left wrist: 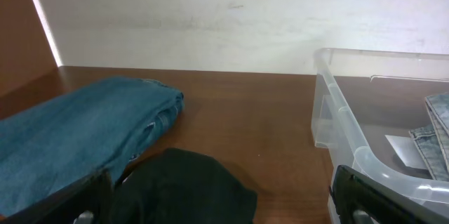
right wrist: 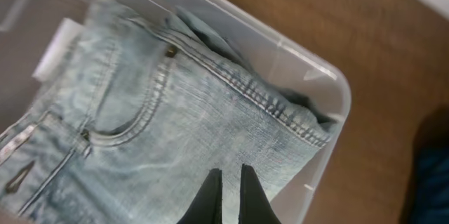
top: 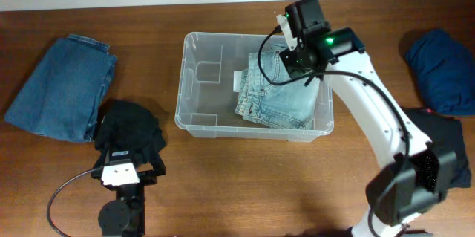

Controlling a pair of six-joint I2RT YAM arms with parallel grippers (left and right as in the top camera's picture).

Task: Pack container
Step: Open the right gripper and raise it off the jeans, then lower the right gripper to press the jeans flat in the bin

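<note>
Starting at our right fingers [right wrist: 210, 199], pressed together over pale jeans [right wrist: 175, 112] filling the right half of the container [top: 183, 81], mid-worktop [top: 245, 177], we see its left half bare. Our left fingers [left wrist: 359, 194] gape wide above a black garment [left wrist: 182, 189], near the left rim.

one container [top: 252, 129], clear plastic, with one white label [top: 239, 81] on its base. two pairs of jeans: one light-wash pair [top: 278, 96] directly under the right claw [right wrist: 228, 192], one mid-blue pair [top: 63, 85] ahead and to the left of the left claw [left wrist: 221, 206]. one black garment [top: 130, 129] just in front of the left claw. one navy garment [top: 445, 70] well off to the right claw's side. two arms, two claws, one desk [top: 245, 185].
</note>
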